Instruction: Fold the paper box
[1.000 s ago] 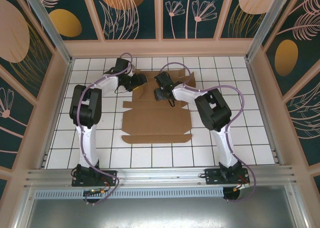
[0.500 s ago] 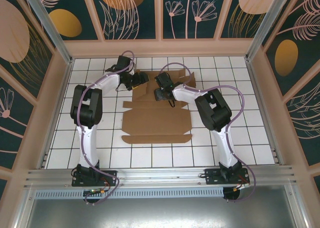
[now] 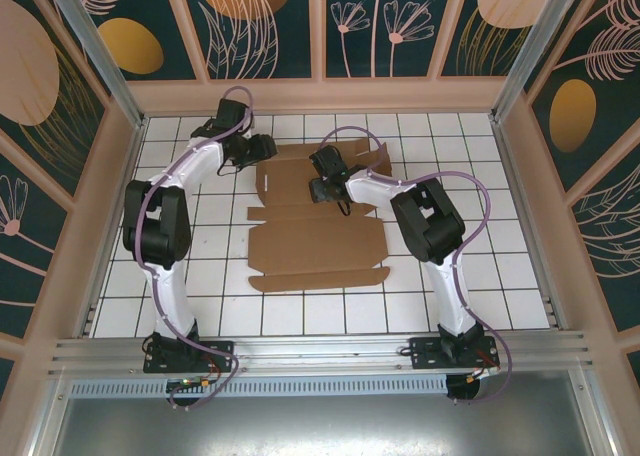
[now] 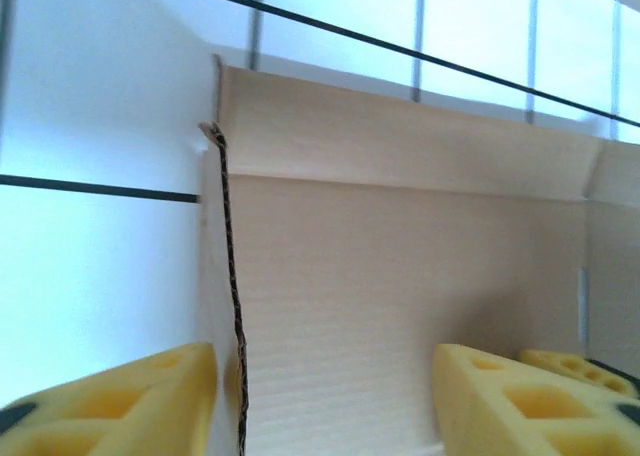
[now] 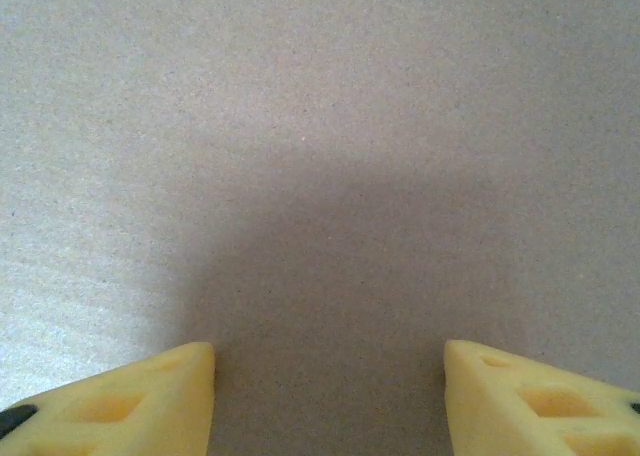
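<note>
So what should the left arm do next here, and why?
Probably close the left gripper on the paper box: in the left wrist view a flap edge stands between its open fingers, not yet clamped, while the right gripper sits open, close over the sheet's far part.

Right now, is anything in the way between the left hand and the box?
No, nothing I can see. The left hand is right at the far left corner of the box, and its wrist view shows bare cardboard straight ahead of the open hand.
</note>
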You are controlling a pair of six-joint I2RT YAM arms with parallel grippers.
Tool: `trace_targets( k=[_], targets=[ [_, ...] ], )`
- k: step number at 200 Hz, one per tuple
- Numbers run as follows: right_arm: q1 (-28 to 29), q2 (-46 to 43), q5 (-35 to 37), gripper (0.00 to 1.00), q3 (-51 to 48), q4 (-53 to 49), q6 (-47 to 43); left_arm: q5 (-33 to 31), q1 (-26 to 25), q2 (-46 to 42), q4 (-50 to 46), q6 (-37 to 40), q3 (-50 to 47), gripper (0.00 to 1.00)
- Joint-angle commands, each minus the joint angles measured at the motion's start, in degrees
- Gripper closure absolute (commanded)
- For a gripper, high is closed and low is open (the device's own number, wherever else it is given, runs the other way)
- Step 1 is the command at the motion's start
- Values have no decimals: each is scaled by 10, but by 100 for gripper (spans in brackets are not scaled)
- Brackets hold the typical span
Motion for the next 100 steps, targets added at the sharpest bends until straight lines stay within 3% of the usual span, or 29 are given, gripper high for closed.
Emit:
trace_targets(
  k=[1, 31, 60, 100],
  targets=[
    [11, 43, -31, 43, -46, -140, -8, -62, 4, -4, -49, 30, 3, 51],
    [11, 45, -32, 48, -41, -140, -10, -79, 4, 15, -60, 40, 1, 67],
    [10, 49, -30, 50, -39, -140, -14, -114, -2, 34, -70, 48, 14, 100],
    [6, 52, -27, 50, -32, -143, -15, -226, -37, 75, -116, 57, 62, 100]
  ],
)
